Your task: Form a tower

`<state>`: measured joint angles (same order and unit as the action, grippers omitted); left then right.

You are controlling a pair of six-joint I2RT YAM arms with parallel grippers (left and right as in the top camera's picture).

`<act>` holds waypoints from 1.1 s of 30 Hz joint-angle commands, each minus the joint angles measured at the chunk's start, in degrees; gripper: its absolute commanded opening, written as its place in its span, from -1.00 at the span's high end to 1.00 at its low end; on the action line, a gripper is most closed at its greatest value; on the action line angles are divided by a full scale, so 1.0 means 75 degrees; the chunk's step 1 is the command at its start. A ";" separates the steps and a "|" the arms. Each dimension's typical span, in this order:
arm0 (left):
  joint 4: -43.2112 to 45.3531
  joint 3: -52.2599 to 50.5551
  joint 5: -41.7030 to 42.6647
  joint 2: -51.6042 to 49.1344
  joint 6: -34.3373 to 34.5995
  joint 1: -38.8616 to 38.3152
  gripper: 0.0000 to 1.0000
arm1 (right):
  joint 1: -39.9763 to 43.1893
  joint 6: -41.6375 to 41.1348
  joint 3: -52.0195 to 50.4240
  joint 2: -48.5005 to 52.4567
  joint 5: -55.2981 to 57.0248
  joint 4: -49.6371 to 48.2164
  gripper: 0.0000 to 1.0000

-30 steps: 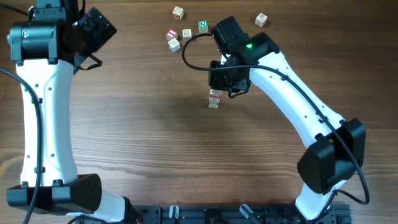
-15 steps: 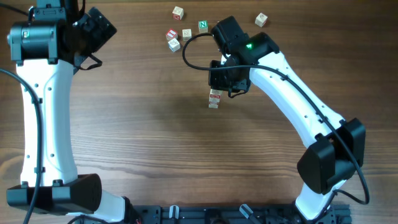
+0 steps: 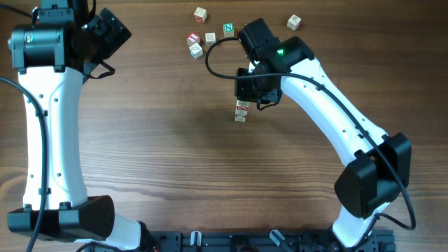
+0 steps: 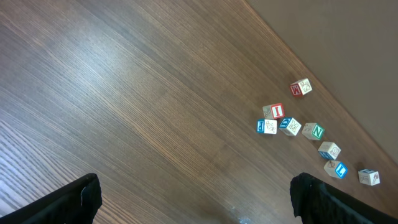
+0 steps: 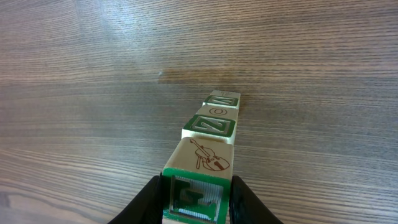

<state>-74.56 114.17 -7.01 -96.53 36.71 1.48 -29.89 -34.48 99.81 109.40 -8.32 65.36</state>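
My right gripper (image 5: 198, 193) points straight down over a tower of small pale wooden letter cubes (image 3: 241, 112), and its jaws are clenched on the tower's green-faced top cube (image 5: 194, 198). In the right wrist view, one black finger (image 5: 148, 202) presses against each side of that cube, which sits squarely between them at the bottom edge of the picture.

Below the grip, the tower drops away toward the dark brown wooden table (image 3: 140, 140). The next cube bears a brown violin drawing (image 5: 208, 155), the one under it a green letter Z (image 5: 211, 126), and the lowest one I can see is pale.

From overhead, the tower stands a little past the table's middle. It shows just beside my right wrist housing, with red marks on its visible side.

Eight loose pale wooden letter cubes (image 3: 201, 39) lie scattered along the far edge of the table, apart from the tower.

My left gripper (image 4: 196, 202) hangs at the far left corner, well apart from the tower. Its jaws are spread wide with nothing between them.
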 commanded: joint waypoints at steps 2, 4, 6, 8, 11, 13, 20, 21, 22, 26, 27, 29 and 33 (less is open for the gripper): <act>0.0020 0.0000 -0.0070 0.0012 -0.0064 0.0041 -1.00 | 0.0009 -0.0055 0.0125 0.0149 0.0102 -0.0020 0.58; 0.0020 0.0000 -0.0070 0.0012 -0.0064 0.0041 -1.00 | 0.0009 -0.0058 0.0125 0.0204 0.0099 -0.0020 0.57; 0.0020 0.0000 -0.0070 0.0015 -0.0064 0.0041 -1.00 | 0.0009 -0.0058 0.0125 0.0297 0.0064 -0.0020 0.58; 0.0017 0.0000 -0.0070 0.0015 -0.0064 0.0041 -1.00 | 0.0009 -0.0055 0.0125 0.0338 0.0038 -0.0020 0.58; 0.0020 0.0000 -0.0073 0.0015 -0.0064 0.0041 -1.00 | 0.0009 -0.0058 0.0125 0.0344 0.0023 -0.0023 0.57; 0.0020 0.0000 -0.0070 0.0012 -0.0064 0.0041 -1.00 | 0.0012 -0.0058 0.0125 0.0344 -0.0082 -0.0061 0.58; 0.0020 0.0000 -0.0070 0.0015 -0.0064 0.0041 -1.00 | 0.0012 0.0003 0.0128 0.0344 -0.0105 -0.0082 0.57; 0.0020 0.0000 -0.0070 0.0012 -0.0064 0.0041 -1.00 | 0.0012 0.0003 0.0128 0.0344 -0.0105 -0.0082 0.58; 0.0020 0.0000 -0.0070 0.0012 -0.0064 0.0041 -1.00 | 0.0012 0.0009 0.0128 0.0344 -0.0105 -0.0082 0.58; 0.0020 0.0000 -0.0070 0.0012 -0.0064 0.0041 -1.00 | 0.0012 0.0064 0.0128 0.0344 -0.0108 -0.0082 0.58; 0.0017 0.0000 -0.0070 0.0012 -0.0064 0.0041 -1.00 | 0.0012 0.0067 0.0128 0.0341 -0.0108 -0.0082 0.59; 0.0020 0.0000 -0.0073 0.0015 -0.0064 0.0041 -1.00 | 0.0012 0.0140 0.0128 0.0341 -0.0108 -0.0085 0.59; 0.0020 0.0000 -0.0070 0.0012 -0.0064 0.0041 -1.00 | 0.0012 0.0189 0.0137 0.0341 -0.0111 -0.0105 0.59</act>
<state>-74.59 114.17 -7.01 -96.53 36.71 1.48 -29.89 -34.22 99.92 110.37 -8.56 64.79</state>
